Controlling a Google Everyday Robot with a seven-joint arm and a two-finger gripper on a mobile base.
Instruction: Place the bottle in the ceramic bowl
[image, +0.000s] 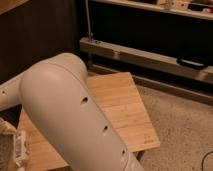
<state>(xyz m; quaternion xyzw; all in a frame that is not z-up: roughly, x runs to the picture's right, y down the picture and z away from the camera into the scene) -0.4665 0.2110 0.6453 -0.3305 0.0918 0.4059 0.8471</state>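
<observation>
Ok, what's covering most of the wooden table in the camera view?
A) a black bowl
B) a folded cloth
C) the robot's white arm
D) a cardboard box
C: the white arm stretches across the wooden table, hiding its left and middle part; only a bit of the gripper is in view, at the left edge.

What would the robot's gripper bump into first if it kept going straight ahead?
I cannot tell. Only a bit of the gripper is in the picture, at the left edge, by the big white arm that covers much of the wooden table. Which way it points does not show.
</observation>
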